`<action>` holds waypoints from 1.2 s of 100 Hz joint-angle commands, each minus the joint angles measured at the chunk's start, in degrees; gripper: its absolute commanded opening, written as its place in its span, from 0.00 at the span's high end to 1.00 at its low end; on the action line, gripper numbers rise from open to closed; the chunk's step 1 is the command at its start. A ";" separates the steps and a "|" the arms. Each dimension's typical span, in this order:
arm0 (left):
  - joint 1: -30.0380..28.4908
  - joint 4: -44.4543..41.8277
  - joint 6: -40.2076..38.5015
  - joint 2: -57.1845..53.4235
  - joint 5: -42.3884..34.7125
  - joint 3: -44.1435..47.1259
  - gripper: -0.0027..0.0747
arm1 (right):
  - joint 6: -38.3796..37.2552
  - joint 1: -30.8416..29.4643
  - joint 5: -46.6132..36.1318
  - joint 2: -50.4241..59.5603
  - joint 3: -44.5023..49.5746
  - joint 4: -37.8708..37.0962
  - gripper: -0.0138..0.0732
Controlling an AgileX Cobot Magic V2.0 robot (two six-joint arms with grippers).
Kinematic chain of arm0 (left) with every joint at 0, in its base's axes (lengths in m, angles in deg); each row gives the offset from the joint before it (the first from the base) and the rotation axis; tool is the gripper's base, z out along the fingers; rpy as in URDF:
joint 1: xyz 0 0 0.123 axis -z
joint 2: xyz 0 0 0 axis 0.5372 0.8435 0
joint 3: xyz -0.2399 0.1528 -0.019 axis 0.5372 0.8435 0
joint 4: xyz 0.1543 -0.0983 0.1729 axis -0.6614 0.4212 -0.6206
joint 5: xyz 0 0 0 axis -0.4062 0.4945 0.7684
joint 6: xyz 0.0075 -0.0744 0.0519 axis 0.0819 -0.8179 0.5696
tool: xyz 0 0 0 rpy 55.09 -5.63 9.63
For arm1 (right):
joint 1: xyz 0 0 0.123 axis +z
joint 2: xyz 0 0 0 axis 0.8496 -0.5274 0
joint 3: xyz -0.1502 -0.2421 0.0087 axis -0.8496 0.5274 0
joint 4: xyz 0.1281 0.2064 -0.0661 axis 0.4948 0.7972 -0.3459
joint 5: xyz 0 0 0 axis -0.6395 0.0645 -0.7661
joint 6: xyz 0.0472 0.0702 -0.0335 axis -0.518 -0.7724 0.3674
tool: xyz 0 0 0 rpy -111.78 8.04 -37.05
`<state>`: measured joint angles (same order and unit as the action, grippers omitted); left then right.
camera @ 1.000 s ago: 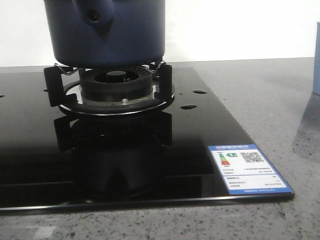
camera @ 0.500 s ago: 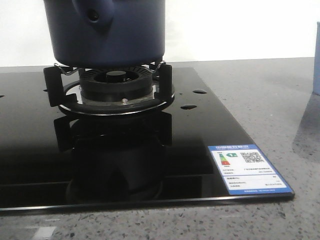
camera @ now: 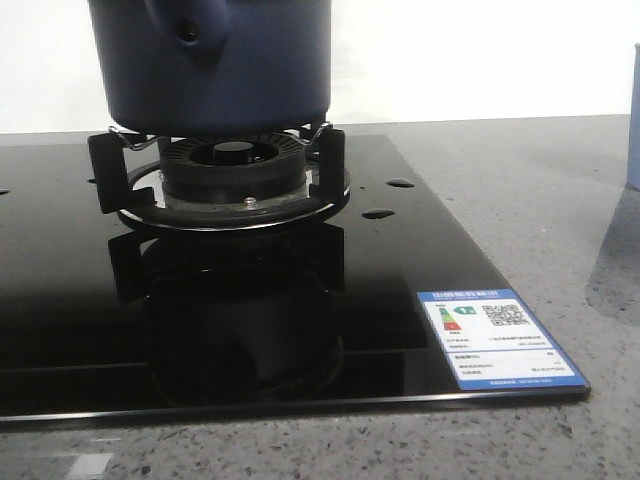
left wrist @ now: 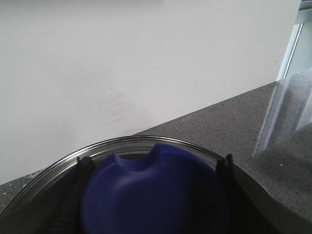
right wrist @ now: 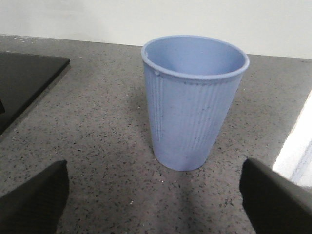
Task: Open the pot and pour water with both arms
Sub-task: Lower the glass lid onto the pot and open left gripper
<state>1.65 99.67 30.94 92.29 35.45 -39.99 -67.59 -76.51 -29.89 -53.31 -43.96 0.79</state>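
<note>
The navy-blue pot (camera: 210, 70) stands on the burner stand (camera: 230, 185) of a black glass cooktop (camera: 420, 250); its top is cut off by the front view's edge. In the left wrist view my left gripper (left wrist: 151, 195) has a finger on each side of the lid's blue knob (left wrist: 156, 190) and is shut on it. The glass lid's metal rim (left wrist: 141, 141) curves behind the knob. My right gripper (right wrist: 156, 200) is wide open and low over the counter, with a pale blue ribbed cup (right wrist: 192, 102) standing upright just ahead between its fingers (right wrist: 34, 200). Neither gripper shows in the front view.
The speckled grey counter (camera: 560, 200) runs right of the cooktop. A sliver of the pale blue cup (camera: 634, 120) shows at the front view's right edge. A label sticker (camera: 500, 338) sits on the cooktop's front right corner. A white wall stands behind.
The pot has not moved. The dark reflection in the cooktop glass in front of the burner has shifted and grown toward the right.
</note>
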 commanded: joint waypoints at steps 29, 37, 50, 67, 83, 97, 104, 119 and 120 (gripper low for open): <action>0.12 -0.38 -0.02 -1.83 -6.90 -2.18 0.53 | -0.08 -0.18 -2.88 0.49 -1.40 0.82 0.10; 0.12 -0.75 -0.02 -1.83 -6.79 -2.18 0.53 | -0.08 0.07 -2.88 0.49 -1.40 0.82 0.10; 0.12 -1.12 -0.02 -1.83 -6.42 -2.18 0.53 | -0.08 0.82 -2.88 0.49 -1.40 0.82 0.10; -0.01 -1.33 0.16 -1.83 -6.42 -2.18 0.53 | -0.08 1.06 -2.88 0.49 -1.40 0.82 0.10; -1.45 -1.30 0.16 -1.83 -5.93 -2.18 0.53 | -0.08 1.06 -2.88 0.49 -1.40 0.82 0.10; -1.67 -0.54 0.16 -1.83 -3.84 -2.18 0.53 | -0.08 1.06 -2.88 0.49 -1.40 0.82 0.10; -1.67 -0.03 0.16 -1.83 -3.33 -2.18 0.53 | -0.08 1.06 -2.88 0.49 -1.40 0.82 0.10; -1.54 0.96 0.05 -1.83 -3.94 -2.18 0.53 | -0.08 1.06 -2.88 0.49 -1.40 0.82 0.10; -1.54 0.96 0.05 -1.83 -3.92 -2.18 0.53 | -0.08 1.06 -2.88 0.49 -1.40 0.82 0.10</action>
<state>-0.02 99.99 31.01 92.50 37.36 -39.99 -67.73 -75.59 -29.89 -53.31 -43.96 0.79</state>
